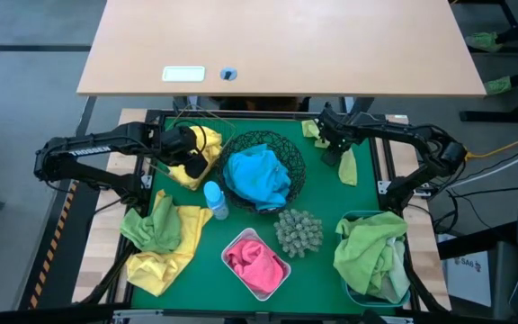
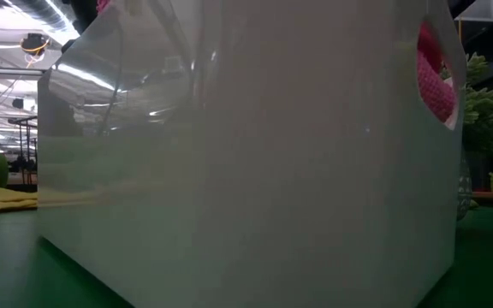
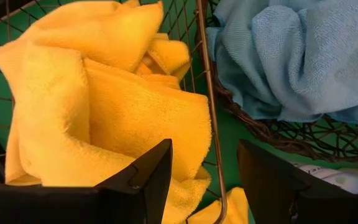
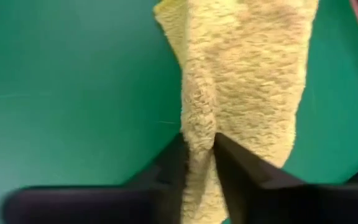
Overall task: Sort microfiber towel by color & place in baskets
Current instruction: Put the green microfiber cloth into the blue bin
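My left gripper (image 1: pixel 187 148) (image 3: pixel 204 180) is open and hovers over the yellow towels (image 3: pixel 104 106) piled in the thin wire basket (image 3: pixel 204 93) at the far left. My right gripper (image 1: pixel 333 144) (image 4: pixel 201 165) is shut on a lime-green towel (image 1: pixel 348 167) at the far right of the green mat. Blue towels (image 1: pixel 257 175) fill the black mesh bowl (image 1: pixel 295 162). A pink towel (image 1: pixel 257 263) lies in the white tub (image 1: pixel 281 286). Green towels (image 1: pixel 371 252) heap in the blue tub (image 1: pixel 353 292). My right gripper pinches a raised fold of the lime-green towel (image 4: pixel 197 118) between its two fingers (image 4: pixel 241 165), which point down at the mat. The cloth runs on past the fingertips over the mat, and whether it rests there or hangs clear cannot be told.
A loose green towel (image 1: pixel 154 225) and a yellow towel (image 1: pixel 165 261) lie on the mat's near left. The small blue bottle (image 1: pixel 215 200) stands beside the bowl and the spiky ball (image 1: pixel 298 232) sits mid-table. The white tub's wall (image 2: pixel 246 171) blocks most of the low view.
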